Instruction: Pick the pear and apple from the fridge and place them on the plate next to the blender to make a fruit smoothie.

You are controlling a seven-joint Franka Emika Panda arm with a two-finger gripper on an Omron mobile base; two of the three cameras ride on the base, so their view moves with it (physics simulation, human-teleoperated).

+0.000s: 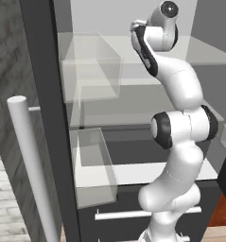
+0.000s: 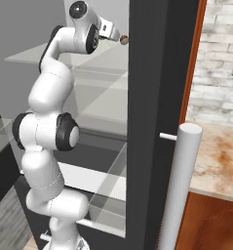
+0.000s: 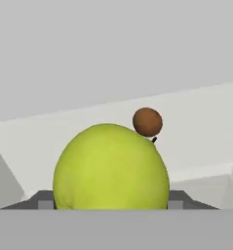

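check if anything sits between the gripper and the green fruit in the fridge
Nothing visible does. In the hand view the green fruit sits right at the gripper, with no object between them. A small brown ball lies just behind it on the pale fridge shelf.

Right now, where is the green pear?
The pear is inside the fridge, on a pale upper shelf. In the hand view it sits right in front of the gripper, with a small brown fruit just behind it.
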